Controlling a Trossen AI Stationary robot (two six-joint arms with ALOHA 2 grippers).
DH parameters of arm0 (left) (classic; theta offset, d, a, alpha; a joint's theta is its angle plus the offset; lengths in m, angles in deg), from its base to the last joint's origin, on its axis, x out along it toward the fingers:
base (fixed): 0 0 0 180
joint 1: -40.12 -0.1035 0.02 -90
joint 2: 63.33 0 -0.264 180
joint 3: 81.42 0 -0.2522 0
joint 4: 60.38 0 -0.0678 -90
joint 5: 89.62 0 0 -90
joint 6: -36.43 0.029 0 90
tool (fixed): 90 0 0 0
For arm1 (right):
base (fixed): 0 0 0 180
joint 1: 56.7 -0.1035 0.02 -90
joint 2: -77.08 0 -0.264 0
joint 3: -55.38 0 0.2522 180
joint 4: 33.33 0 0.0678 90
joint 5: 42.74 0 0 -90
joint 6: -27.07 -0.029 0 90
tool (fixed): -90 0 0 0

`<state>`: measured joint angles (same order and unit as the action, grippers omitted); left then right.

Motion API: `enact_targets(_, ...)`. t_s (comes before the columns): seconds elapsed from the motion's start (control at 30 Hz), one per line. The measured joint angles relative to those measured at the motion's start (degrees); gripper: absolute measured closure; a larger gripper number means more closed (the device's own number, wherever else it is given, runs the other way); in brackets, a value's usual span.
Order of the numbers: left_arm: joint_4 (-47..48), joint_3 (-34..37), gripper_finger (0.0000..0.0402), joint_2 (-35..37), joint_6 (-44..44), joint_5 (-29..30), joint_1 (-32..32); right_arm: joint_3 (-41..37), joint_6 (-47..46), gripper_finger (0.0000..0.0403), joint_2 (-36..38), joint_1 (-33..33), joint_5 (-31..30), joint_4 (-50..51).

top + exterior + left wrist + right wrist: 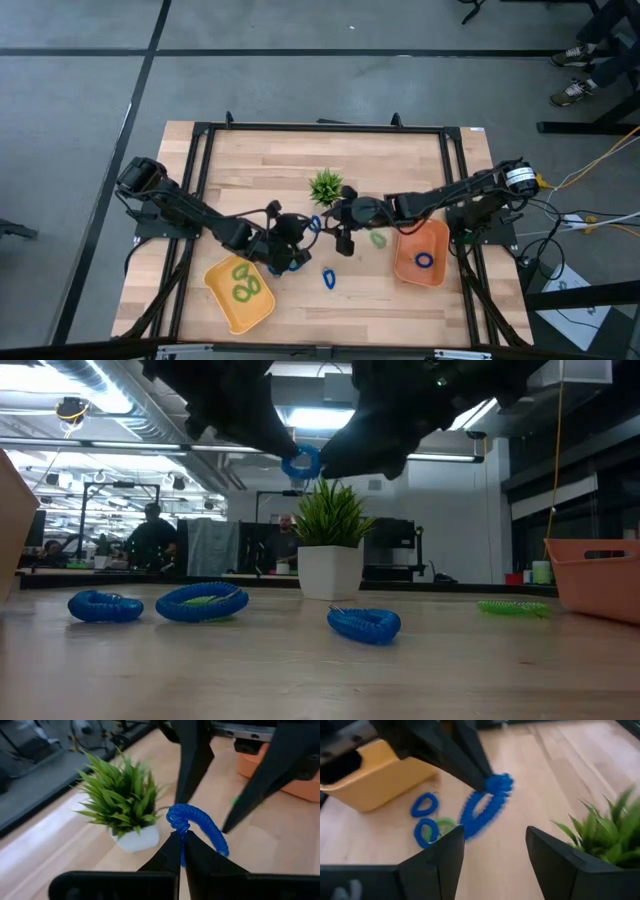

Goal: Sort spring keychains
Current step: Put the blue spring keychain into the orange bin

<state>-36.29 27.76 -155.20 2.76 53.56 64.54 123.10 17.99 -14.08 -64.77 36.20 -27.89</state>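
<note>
My left gripper (181, 839) is shut on a blue spring keychain (202, 827), held in the air near the plant; the low view shows the keychain (300, 462) well above the table. My right gripper (495, 845) stands open just beyond it, one finger on either side, touching nothing. More blue keychains (424, 805) (426, 832) lie flat on the table by the yellow tray (225, 310), one over a green one (445, 824). Another blue one (328, 277) and a green one (378, 238) lie on the wood. The orange tray (405, 268) holds a blue one (425, 261). My left gripper pinches one end of the blue keychain's loop (177, 822) between its two fingertips. The fingers slant downward, coming from the table's left. The rest of the loop (480, 815) hangs free below and beyond the fingertips, clear of the table.
A small potted spiky plant (325, 186) stands just behind both grippers. The yellow tray holds green keychains (243, 283). The two arms meet close together at mid-table. Bare wood lies toward the far edge and the near right.
</note>
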Motion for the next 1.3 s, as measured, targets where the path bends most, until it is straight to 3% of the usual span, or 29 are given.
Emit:
enact_targets(0.2, -0.1, 0.0, 0.0398, 0.0, 0.0, 3.5, 0.3, 0.0, 0.6, 0.0194, 0.0, 1.2, 6.2, -3.9)
enact_targets(0.5, -0.3, 0.0, 0.0398, 0.0, -0.6, 4.3, 0.3, 0.0, 3.4, 0.0200, 0.0, 2.8, 6.6, -5.6)
enact_targets(0.67, -0.3, 0.0, 0.0394, 0.0, -1.4, 3.1, 0.3, 0.0, 4.0, 0.0248, 0.0, 3.8, 6.6, -5.6)
enact_targets(0.97, -0.3, 0.0, 0.0392, 0.0, -1.6, 2.2, 0.3, 0.0, 6.6, 0.0384, 0.0, 3.9, 6.7, -4.8)
enact_targets(1.3, -0.3, 0.0, 0.0391, 0.0, -1.6, -3.0, 0.2, 0.0, 6.6, 0.0380, 0.0, 3.8, 6.9, -2.0)
